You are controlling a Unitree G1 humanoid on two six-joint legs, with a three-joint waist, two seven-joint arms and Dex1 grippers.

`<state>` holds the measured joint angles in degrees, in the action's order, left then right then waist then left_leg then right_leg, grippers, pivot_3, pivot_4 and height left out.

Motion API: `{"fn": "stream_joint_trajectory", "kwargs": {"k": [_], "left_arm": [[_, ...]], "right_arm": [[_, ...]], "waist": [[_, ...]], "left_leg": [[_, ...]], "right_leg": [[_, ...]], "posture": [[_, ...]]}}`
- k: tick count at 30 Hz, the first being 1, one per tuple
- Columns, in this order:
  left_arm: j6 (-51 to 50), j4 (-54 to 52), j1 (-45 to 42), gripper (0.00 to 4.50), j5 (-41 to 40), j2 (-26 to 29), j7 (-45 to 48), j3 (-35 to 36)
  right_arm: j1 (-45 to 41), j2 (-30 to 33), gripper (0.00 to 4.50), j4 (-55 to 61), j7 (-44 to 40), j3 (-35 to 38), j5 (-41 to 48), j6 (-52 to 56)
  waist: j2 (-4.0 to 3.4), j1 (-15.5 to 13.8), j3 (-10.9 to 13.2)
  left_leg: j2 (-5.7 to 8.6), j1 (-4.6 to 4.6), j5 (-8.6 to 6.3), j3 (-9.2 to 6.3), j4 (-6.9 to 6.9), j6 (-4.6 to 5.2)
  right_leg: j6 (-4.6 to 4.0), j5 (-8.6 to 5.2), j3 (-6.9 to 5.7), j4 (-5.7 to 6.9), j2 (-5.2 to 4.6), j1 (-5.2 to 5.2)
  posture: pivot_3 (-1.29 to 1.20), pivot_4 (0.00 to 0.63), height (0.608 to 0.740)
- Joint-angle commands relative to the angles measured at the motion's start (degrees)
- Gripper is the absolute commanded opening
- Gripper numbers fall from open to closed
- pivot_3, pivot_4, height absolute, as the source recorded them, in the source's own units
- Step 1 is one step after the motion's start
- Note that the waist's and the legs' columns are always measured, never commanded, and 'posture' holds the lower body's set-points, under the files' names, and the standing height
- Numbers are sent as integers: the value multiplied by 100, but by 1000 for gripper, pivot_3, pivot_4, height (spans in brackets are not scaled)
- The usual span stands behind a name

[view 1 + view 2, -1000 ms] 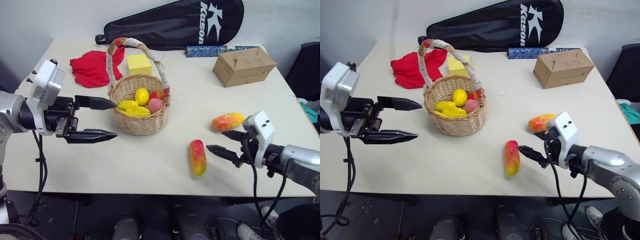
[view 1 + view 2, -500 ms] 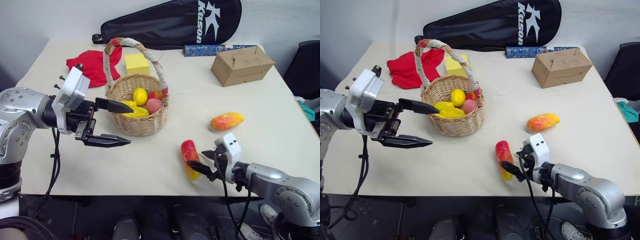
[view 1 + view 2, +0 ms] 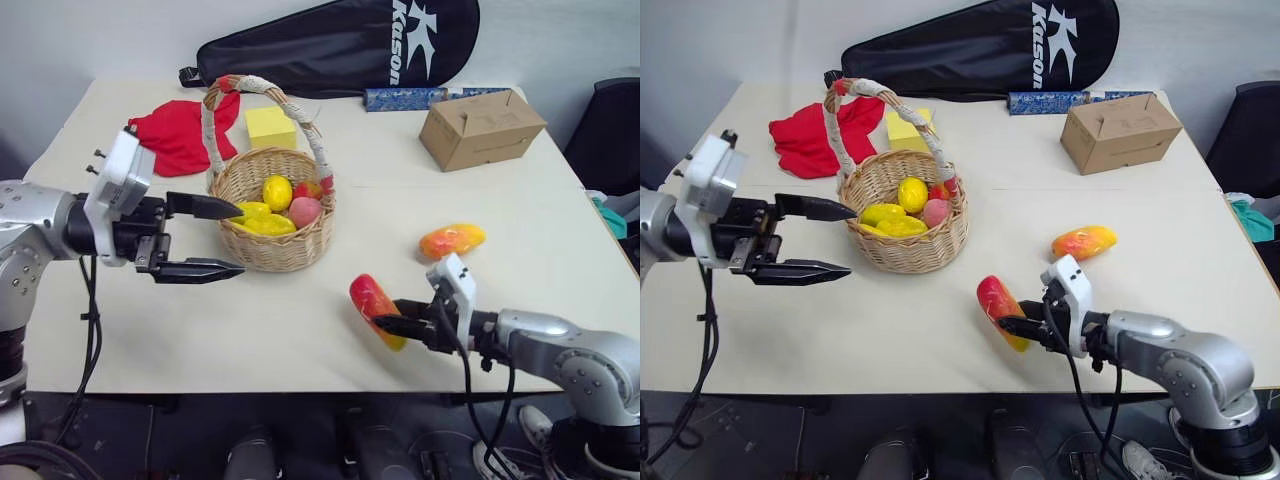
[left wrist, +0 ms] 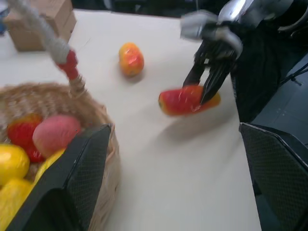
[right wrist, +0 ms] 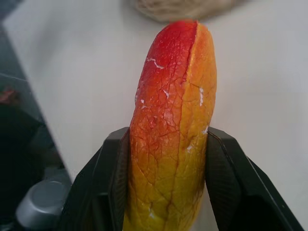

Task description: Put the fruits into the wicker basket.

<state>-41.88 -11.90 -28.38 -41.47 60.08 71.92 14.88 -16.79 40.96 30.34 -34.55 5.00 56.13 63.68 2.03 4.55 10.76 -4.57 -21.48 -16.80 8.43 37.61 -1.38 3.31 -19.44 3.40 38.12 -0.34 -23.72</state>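
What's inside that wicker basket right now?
The wicker basket holds yellow lemons, a pink peach and a red fruit behind it. Anything lying beneath them is covered, so I cannot tell what is lower down.

My right gripper (image 5: 163, 192) is squeezing a mango (image 5: 171, 130) with glossy, crackled paint. The basket (image 3: 275, 245) is looking like rough woven wicker, the worktop (image 3: 300, 330) smooth matt, the box (image 3: 482, 128) plain cardboard.

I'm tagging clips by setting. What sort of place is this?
Probably an indoor office or lab room: a plain table against a white wall, with a cardboard box and a black racket bag on it.
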Motion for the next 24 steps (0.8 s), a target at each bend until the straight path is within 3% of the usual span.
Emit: {"fn": "stream_joint_trajectory", "kwargs": {"k": [1,4,9,15,19,23,24], "left_arm": [[-73,51,205,4500,-130,290,-51,734],[-172,212,242,4500,-164,364,-249,1019],[-181,347,397,4500,-147,339,-513,1317],[-103,37,619,4500,-263,147,-677,1413],[-40,-35,607,4500,-303,108,-684,1380],[28,44,441,4500,-336,93,-672,1250],[31,62,378,4500,-345,79,-667,1186]], "right_arm": [[-898,35,1773,-40,-542,-127,216,-145],[-2127,-372,1773,-688,-518,-675,-352,-370],[-3860,-1755,1773,-2022,-296,-1228,-959,-727],[-4756,-2992,1773,-3661,225,-1872,-2380,-1572],[-4779,-3332,3083,-4182,347,-1999,-2968,-2012],[-4542,-3404,4480,-3857,340,-1886,-3148,-2145],[-4452,-3354,4480,-3658,317,-1830,-3116,-2069]], "waist": [[1,29,1],[2,56,3],[1,53,3],[8,66,-2],[14,76,-3],[15,104,-3],[15,109,-4]], "left_leg": [[0,0,1,-1,0,-1],[0,2,1,2,3,1],[1,-2,3,5,1,-1],[-2,-157,8,4,45,-8],[-1,-179,6,4,64,-3],[0,-174,11,1,66,-6],[0,-173,13,0,65,-8]], "right_leg": [[0,0,-1,2,0,0],[-3,1,0,7,-2,-2],[-12,0,0,21,-3,-18],[-18,-3,-3,86,-11,-180],[-17,-3,-7,86,-17,-190],[-17,-3,-8,100,-14,-189],[-17,-3,-9,102,-13,-189]], "posture": [[0,150,740],[0,150,740],[0,150,740],[0,150,740],[0,150,740],[0,150,740],[0,150,740]]}}
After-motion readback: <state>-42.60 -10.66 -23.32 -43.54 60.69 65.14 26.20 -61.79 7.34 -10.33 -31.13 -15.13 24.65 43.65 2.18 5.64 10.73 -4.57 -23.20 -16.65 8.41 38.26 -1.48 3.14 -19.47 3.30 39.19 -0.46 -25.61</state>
